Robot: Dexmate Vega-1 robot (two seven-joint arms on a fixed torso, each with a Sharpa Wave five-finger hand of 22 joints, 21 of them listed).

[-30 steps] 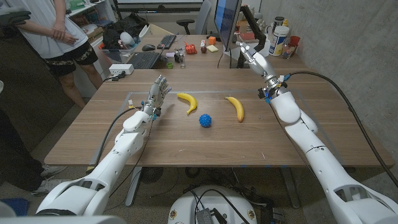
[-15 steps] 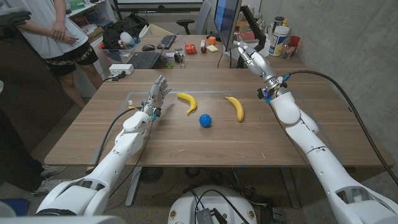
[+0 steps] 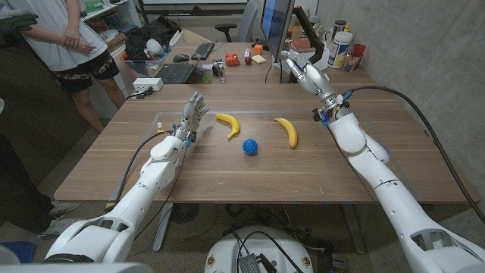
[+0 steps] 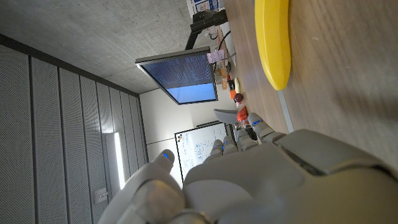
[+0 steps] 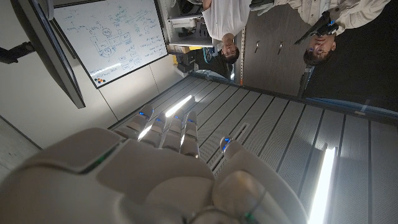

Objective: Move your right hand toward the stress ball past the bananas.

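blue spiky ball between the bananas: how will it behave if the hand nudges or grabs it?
The ball is round and sits free on the bare table, so a nudge would probably roll it, though its spikes may stop it soon. It looks like soft rubber, so likely light and squashy in a grip. The right hand is raised and far off, holding nothing.

Office or lab; monitor (image 3: 274, 23), keyboards (image 3: 176, 73), whiteboard (image 5: 112, 37), cluttered desks (image 3: 227, 57)

Blue stress ball (image 3: 251, 146) between two bananas (image 3: 229, 123)
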